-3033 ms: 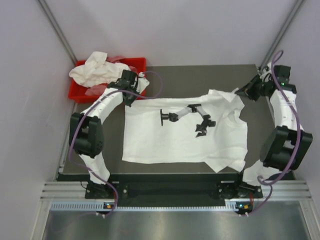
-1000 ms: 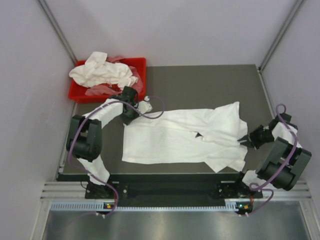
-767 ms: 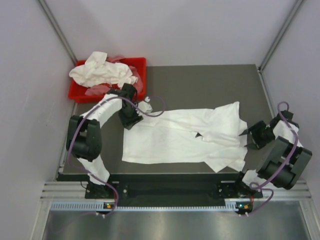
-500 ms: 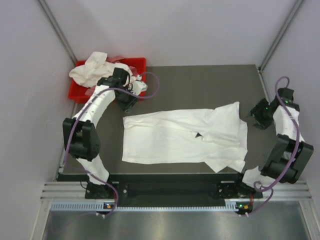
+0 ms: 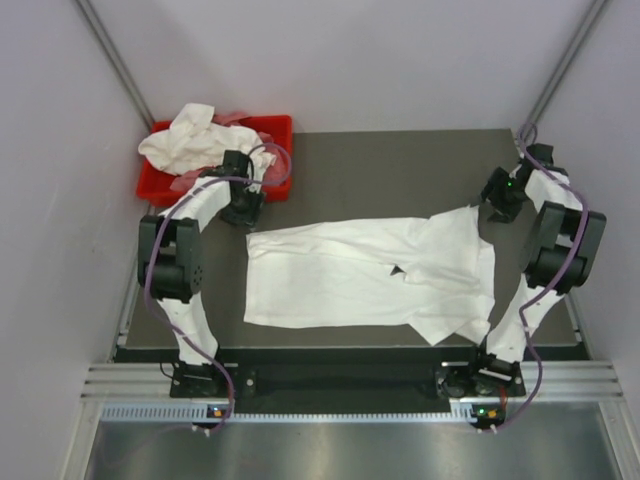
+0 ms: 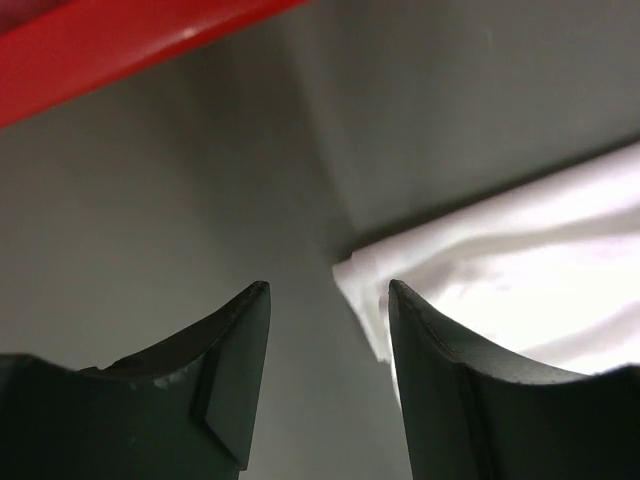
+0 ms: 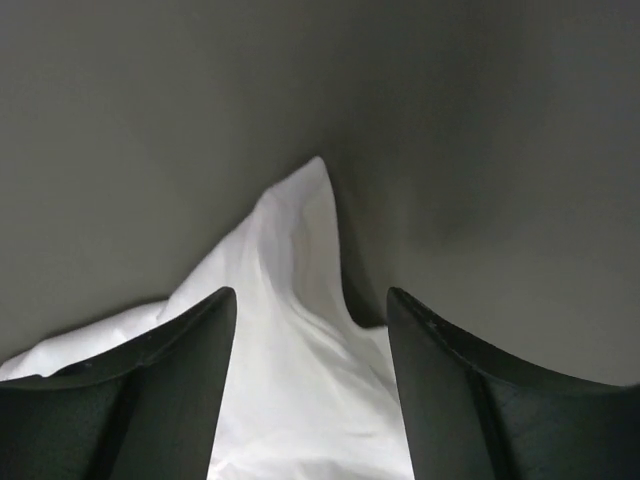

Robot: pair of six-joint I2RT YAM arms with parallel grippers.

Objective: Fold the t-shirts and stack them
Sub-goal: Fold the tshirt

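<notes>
One white t-shirt (image 5: 370, 275) is spread out on the bench (image 5: 400, 160), and nothing is held.
The left fingers (image 5: 241, 212) are kept apart, and a corner of the shirt is seen on the bench just past their tips. The right fingers (image 5: 497, 197) are also apart, and a pointed edge of the same shirt is seen between them on the bench. More white t-shirts (image 5: 200, 140) are heaped in a red bin (image 5: 283, 125) just beyond the left fingers.

A robot test lab: plain grey walls (image 5: 350, 60) box in a dark bench (image 5: 400, 165) on a metal frame (image 5: 350, 385).
</notes>
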